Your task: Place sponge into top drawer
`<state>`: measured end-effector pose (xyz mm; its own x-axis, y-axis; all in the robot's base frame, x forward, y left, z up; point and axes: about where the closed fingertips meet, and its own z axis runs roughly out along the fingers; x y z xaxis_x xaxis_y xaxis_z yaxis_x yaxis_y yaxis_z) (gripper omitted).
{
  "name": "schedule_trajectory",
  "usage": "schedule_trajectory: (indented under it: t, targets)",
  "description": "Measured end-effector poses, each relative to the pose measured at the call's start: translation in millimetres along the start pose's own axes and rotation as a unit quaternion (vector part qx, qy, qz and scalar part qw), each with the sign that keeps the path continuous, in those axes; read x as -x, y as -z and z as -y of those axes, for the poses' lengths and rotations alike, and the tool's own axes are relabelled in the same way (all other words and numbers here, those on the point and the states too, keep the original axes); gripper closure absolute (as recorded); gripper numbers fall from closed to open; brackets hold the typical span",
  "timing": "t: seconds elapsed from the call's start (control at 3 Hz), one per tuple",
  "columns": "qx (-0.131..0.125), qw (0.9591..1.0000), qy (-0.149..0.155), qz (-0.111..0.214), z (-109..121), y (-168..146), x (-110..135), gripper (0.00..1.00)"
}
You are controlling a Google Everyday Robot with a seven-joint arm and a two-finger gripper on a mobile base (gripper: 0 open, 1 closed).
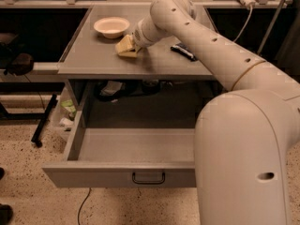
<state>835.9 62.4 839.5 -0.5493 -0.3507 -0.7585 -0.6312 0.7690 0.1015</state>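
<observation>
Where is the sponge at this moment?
In the camera view, the sponge is on or just above the grey table, left of centre, in front of and slightly right of the white bowl, against the gripper; it is not in the open top drawer.

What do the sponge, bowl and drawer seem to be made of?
Sponge, at the pincer on the table: pale yellow, matte, looks like soft foam. Bowl: smooth white with a faint sheen, ceramic or plastic, cannot tell which. Drawer: flat matte grey panels, probably painted metal or laminate; the handle is dark and looks like metal.
</observation>
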Motion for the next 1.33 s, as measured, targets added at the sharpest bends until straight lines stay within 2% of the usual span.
schedule_trajectory:
  t: [0.67, 1.0, 1.33]
  targets:
    - [-0.010, 0.9999, 0.010, 0.009, -4, 5, 2, 0.89]
    - [-0.027, 0.9991, 0.027, 0.016, -5, 33, 0, 1.00]
    - [-0.034, 0.9977, 0.053, 0.024, -14, 74, -4, 1.00]
